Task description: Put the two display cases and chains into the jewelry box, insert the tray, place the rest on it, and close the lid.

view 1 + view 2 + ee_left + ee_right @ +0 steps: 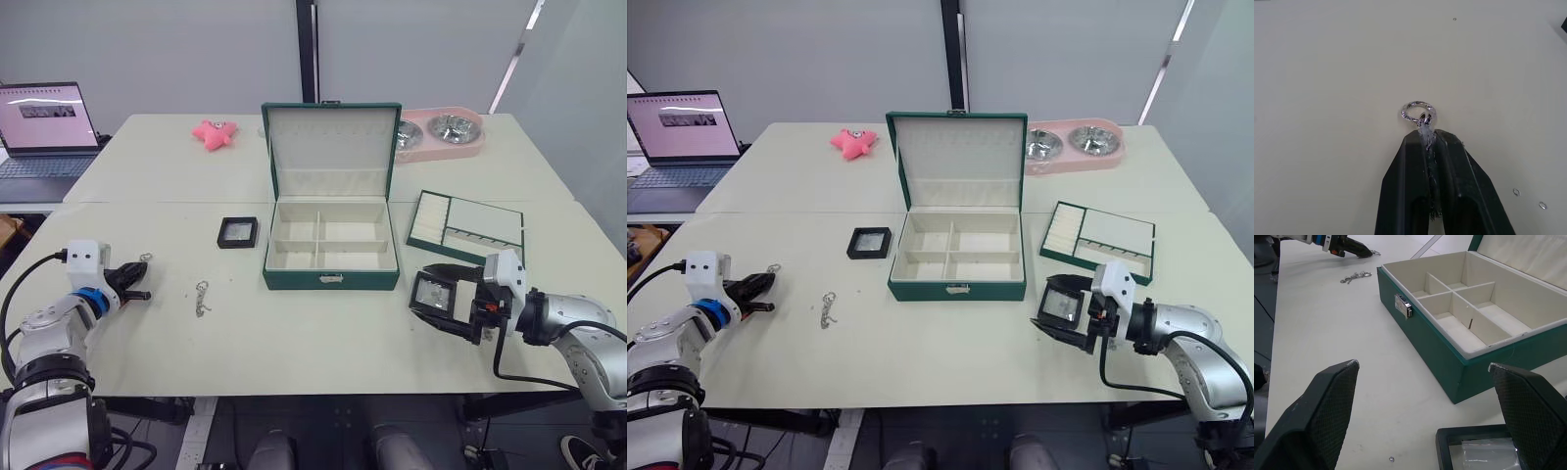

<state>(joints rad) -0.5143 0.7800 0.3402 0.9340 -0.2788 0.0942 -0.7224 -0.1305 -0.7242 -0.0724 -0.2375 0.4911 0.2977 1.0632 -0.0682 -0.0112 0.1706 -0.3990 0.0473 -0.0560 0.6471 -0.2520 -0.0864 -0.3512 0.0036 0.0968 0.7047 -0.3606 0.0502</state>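
The jewelry box [331, 245] stands open in the middle of the counter [294, 333], its compartments empty. The left pincer [140, 279] is clenched on one chain [1420, 115]; the second chain [202, 298] lies near it. The right pincer [1065, 311] is spread wide around a display case [1059, 304], not yet gripping it; the other display case [238, 232] lies left of the box. Loading is only starting: next, the held chain must travel to a compartment.

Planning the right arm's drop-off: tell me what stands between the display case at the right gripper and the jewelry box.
Nothing visible: bare table lies between the black-framed clear-windowed display case and the open dark green jewelry box.
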